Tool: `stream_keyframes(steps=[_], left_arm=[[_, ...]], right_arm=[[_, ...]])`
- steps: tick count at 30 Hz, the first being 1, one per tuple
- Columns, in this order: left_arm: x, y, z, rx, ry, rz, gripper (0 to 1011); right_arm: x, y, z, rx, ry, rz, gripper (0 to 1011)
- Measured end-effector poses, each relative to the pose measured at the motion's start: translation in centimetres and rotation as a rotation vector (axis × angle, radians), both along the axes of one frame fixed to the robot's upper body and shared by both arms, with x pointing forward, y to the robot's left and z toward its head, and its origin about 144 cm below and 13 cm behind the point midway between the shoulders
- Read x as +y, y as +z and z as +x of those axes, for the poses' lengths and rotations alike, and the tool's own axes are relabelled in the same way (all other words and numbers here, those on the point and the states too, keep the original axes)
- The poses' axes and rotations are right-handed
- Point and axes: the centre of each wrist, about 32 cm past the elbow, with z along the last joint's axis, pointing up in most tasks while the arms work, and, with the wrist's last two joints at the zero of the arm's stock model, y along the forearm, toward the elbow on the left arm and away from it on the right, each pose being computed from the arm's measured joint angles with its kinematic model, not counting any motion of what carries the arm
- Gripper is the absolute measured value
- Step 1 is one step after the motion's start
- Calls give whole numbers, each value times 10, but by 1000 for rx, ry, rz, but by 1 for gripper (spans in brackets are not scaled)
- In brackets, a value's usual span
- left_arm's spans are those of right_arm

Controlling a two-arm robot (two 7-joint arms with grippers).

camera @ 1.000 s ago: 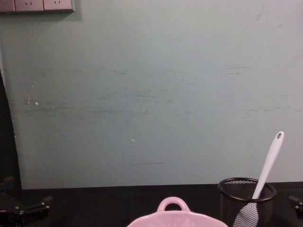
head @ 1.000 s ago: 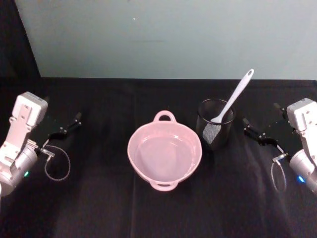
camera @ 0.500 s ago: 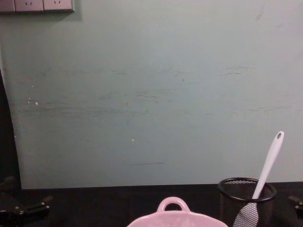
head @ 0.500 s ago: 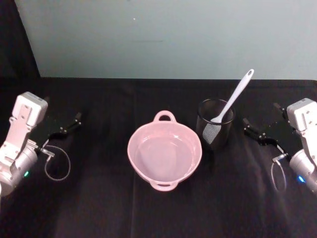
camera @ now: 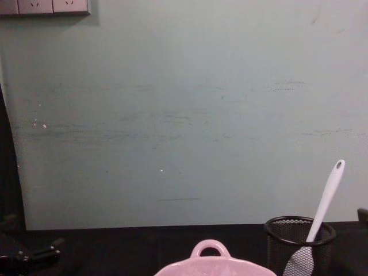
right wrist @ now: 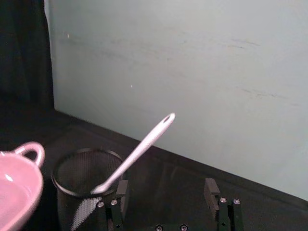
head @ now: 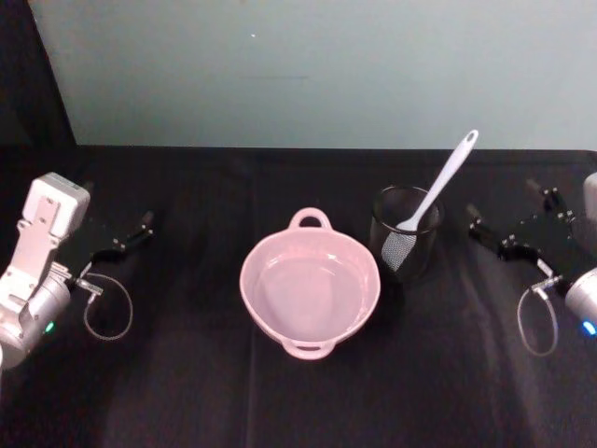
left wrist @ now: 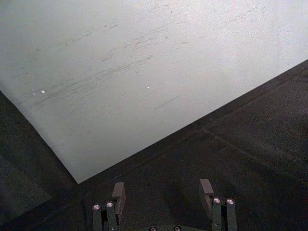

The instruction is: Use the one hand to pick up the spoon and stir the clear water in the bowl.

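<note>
The white spoon [head: 446, 179] stands tilted in a black wire-mesh cup [head: 407, 245], blade down and handle leaning up to the right; the right wrist view shows the spoon [right wrist: 142, 146] and the cup [right wrist: 82, 182] too. The pale pink bowl [head: 256, 264] holding clear water sits at the table's centre, just left of the cup. My right gripper [head: 501, 200] hovers open to the right of the cup, apart from it, its fingers [right wrist: 210, 188] spread with nothing between them. My left gripper [head: 138, 232] rests open at the far left, its own camera showing the gripper [left wrist: 162, 189] over bare cloth.
A black cloth [head: 187, 392] covers the table, and a pale green wall [head: 308, 65] rises behind it. Loose cable loops [head: 107, 317] hang by the left wrist and the right wrist [head: 536, 327]. Wall sockets [camera: 46, 6] sit high up on the left.
My right arm has drawn back to the right, its white housing sliding toward the view's edge and the gripper a little farther from the cup. The left arm, spoon and bowl have not moved.
</note>
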Motion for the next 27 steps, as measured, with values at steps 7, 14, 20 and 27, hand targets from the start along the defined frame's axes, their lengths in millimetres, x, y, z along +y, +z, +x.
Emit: stream_keyframes(steps=[7,14,20,27], left_arm=[[0,0,0,0,0,0,1011],[0,0,0,0,0,0,1011],[0,0,0,0,0,0,1011],[0,0,0,0,0,0,1011]], right_arm=[[-4,19,-4,68,15,188,1003],[-3,33,7,187,37,409,1003],[2,42,21,279,35,547,1003],[10,46,38,361,5,613,1003]])
